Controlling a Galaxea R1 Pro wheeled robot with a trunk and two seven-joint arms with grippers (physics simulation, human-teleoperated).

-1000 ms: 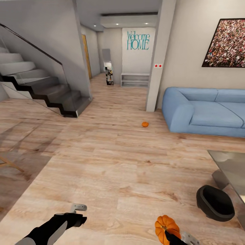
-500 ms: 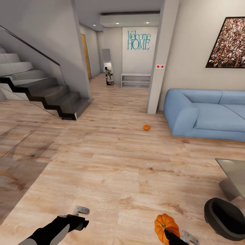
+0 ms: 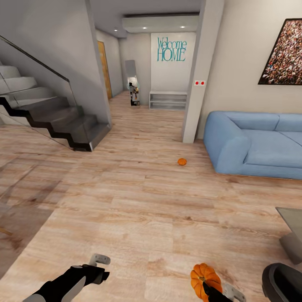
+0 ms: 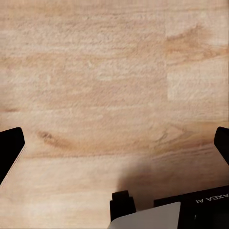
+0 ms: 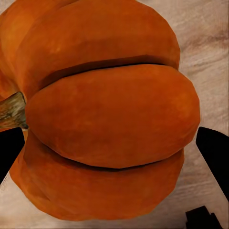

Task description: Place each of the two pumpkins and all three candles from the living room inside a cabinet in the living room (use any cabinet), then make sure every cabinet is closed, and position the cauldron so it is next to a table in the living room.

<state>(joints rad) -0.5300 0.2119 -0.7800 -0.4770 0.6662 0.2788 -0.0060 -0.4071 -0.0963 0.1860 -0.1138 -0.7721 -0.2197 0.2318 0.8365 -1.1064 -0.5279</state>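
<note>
Shifted since a second ago: whole head view panned, so sofa (image 3: 260,142) and far pumpkin (image 3: 181,161) sit lower, grey table (image 3: 293,218) cut to a corner at right edge, cauldron (image 3: 285,283) pushed into bottom right corner. Camera move, not the things. Held pumpkin (image 3: 204,277) kept its spot at bottom of frame against the right gripper (image 3: 216,289).

Head view: wood floor (image 3: 138,209) wide and bare in the middle. Far pumpkin lying on floor well ahead, near the pillar (image 3: 201,71) and just off the sofa's near end, well apart from both arms. Held pumpkin low centre-right, up against the right gripper, dark finger across its lower right. Cauldron right of that pumpkin, near but apart, only its black rim and part of the mouth seen. Table corner beyond the cauldron. Left gripper (image 3: 97,264) low left, hanging over bare floor, nothing between its fingers. Stairs (image 3: 54,113) at left, wall sign (image 3: 170,49) down the hall.

Left wrist view: floor planks only between two dark fingertips (image 4: 10,148), set wide apart, spread and empty.

Right wrist view: held pumpkin seen very close, orange ribs running across, brown stem (image 5: 10,110) poking out at one side. Dark fingertips (image 5: 214,150) on either side of it, pumpkin sitting between them, clamped. Bit of floor behind.
</note>
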